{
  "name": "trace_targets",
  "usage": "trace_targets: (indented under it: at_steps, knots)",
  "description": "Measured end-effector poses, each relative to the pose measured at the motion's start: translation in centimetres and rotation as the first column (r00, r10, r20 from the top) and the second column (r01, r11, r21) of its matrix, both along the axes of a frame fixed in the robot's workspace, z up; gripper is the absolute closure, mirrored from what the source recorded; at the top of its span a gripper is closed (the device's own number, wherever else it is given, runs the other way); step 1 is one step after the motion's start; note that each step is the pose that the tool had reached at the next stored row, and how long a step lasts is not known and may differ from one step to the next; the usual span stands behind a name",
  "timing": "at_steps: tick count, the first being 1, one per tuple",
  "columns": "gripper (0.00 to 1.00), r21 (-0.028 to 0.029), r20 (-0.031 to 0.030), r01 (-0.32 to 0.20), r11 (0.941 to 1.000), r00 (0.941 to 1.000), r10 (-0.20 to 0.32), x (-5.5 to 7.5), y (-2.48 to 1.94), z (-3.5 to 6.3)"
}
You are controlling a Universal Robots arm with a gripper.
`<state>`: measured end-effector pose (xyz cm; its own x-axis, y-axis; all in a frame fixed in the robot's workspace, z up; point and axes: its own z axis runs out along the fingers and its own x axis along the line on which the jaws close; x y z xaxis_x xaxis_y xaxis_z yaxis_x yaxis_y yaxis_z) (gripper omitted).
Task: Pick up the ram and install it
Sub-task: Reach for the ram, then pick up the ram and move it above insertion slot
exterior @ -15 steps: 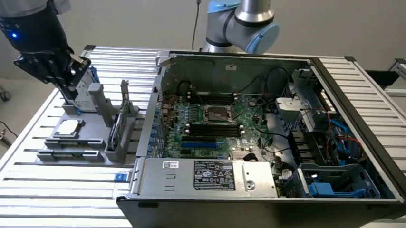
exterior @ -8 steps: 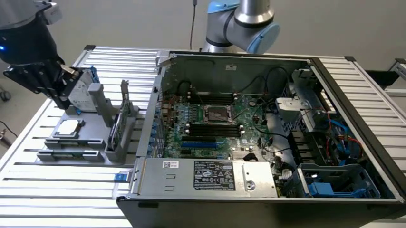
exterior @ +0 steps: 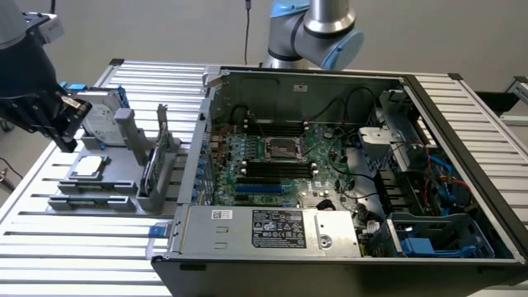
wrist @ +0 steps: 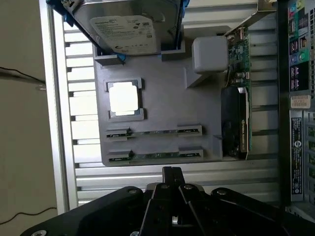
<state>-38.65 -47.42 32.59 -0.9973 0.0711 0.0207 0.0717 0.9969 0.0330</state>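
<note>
1. Over the exterior view's left end of the table [exterior: 78, 250], the black gripper [wrist: 172, 171] hangs above a grey fixture tray [wrist: 162, 93]. Its jaws are together with nothing between them.
2. The table top is ribbed aluminium slats, silver with glare on the front rails.
3. Both ram sticks stand on edge in the tray's slots, side by side. The near ram stick [wrist: 155, 156] is closest to the gripper tip but not touched, and the far ram stick [wrist: 155, 132] lies just past it.
4. The tray also holds a square silver processor [wrist: 124, 97], a hard drive [wrist: 130, 27] propped at a tilt, and a green card [wrist: 241, 98] standing on edge.
5. An open computer case [exterior: 462, 117] lies on the slats just beside the tray. The motherboard [exterior: 330, 148] faces up, with black slots [exterior: 279, 169] near its middle.
6. A plain pale wall [exterior: 165, 31] runs behind the table, and a thin dark cable [exterior: 247, 25] hangs down it.
7. Beyond the table edge, the wrist view shows a beige floor [wrist: 19, 123].
</note>
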Motion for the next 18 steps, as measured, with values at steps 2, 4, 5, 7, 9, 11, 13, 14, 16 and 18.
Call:
trace_targets:
  at_steps: [2, 4, 5, 7, 9, 11, 13, 14, 16, 18]
  knots:
    - [0.89, -0.0007, -0.0012, 0.0, 1.0, 1.0, 0.0, -0.64, -0.09, -0.15]
    - [0.89, -0.0039, -0.0036, -0.001, 1.0, 1.0, 0.001, -0.99, -0.13, -0.24]
    - [0.89, -0.0043, -0.0037, -0.001, 1.0, 1.0, 0.001, -0.99, -0.13, -0.24]
    - [0.89, -0.0044, -0.0037, -0.001, 1.0, 1.0, 0.001, -0.99, -0.13, -0.24]
    - [0.89, -0.0045, -0.0038, -0.001, 1.0, 1.0, 0.001, -1.0, -0.13, -0.23]
    - [0.89, -0.0045, -0.0038, -0.001, 1.0, 1.0, 0.001, -1.0, -0.13, -0.24]
    - [0.89, -0.0045, -0.0038, -0.001, 1.0, 1.0, 0.001, -1.0, -0.13, -0.23]
    - [0.89, -0.0045, -0.0038, -0.001, 1.0, 1.0, 0.001, -1.0, -0.13, -0.24]
    - [0.89, -0.0045, -0.0038, -0.001, 1.0, 1.0, 0.001, -1.0, -0.13, -0.24]
    - [0.89, -0.0045, -0.0038, -0.001, 1.0, 1.0, 0.001, -1.0, -0.13, -0.23]
